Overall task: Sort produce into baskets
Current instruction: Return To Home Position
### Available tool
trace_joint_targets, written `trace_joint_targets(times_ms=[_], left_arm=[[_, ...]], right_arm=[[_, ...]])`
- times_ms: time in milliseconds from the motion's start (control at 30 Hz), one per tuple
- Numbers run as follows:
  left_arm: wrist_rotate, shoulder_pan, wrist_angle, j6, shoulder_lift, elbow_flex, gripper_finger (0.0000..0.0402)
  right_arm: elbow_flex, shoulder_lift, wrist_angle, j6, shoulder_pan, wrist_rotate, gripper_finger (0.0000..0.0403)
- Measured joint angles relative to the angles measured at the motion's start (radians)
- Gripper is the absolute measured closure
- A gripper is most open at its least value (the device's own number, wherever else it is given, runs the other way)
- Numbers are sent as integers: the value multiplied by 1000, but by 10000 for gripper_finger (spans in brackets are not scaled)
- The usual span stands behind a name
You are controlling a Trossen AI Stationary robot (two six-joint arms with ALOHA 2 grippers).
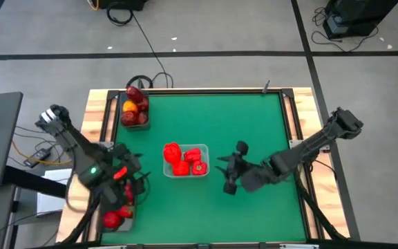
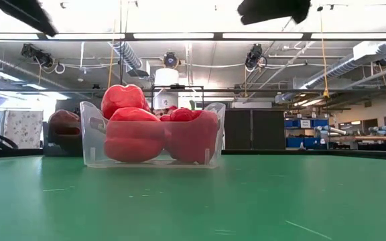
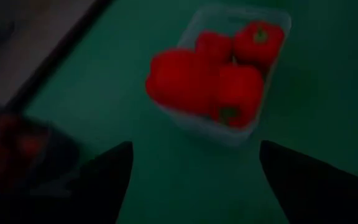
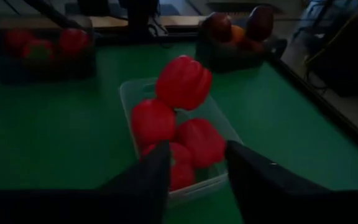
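Observation:
A clear bin [image 1: 185, 161] at the table's middle holds several bright red lumpy peppers [image 4: 183, 81]; it also shows in the low view [image 2: 153, 134]. A smoky grey bin [image 1: 135, 108] at the far left holds dark maroon apples and one yellow-orange fruit [image 1: 130, 106]. Another grey bin [image 1: 120, 213] at the near left holds round red ones [image 1: 111, 220]. My left gripper [image 3: 191, 186] is open and empty, above the table between the near-left bin and the clear bin [image 3: 229, 81]. My right gripper [image 4: 197, 171] is partly open and empty, just right of the clear bin, pointing at it.
Wooden strips [image 1: 95, 117] run along the table's left and right edges. Bare green table [image 1: 254, 117] lies at the far right and along the near edge. Cables lie on the floor beyond the far edge [image 1: 150, 76].

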Motion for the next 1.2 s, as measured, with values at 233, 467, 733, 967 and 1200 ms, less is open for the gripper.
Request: trace_joint_targets(times_ms=[233,467,733,967,1200], left_arm=[[-33,225,464,488,-171,-219,47],[37,431,1132,953,-329,-502,47],[90,561,1288,1116,-501,-619,83],[102,611,1171,1120,-700,-620,203],[233,658,1332,1144,-795,-791,249]], right_arm=[[-78,-5,192,-184,-187,-232,372],[-289,-82,579,-279,-355,-391,382],[-543,-317,835,-299,-519,-527,396],[-649,-596,791,-306,-642,-646,399],[-806,-792,782,-290,-712,-742,400]])
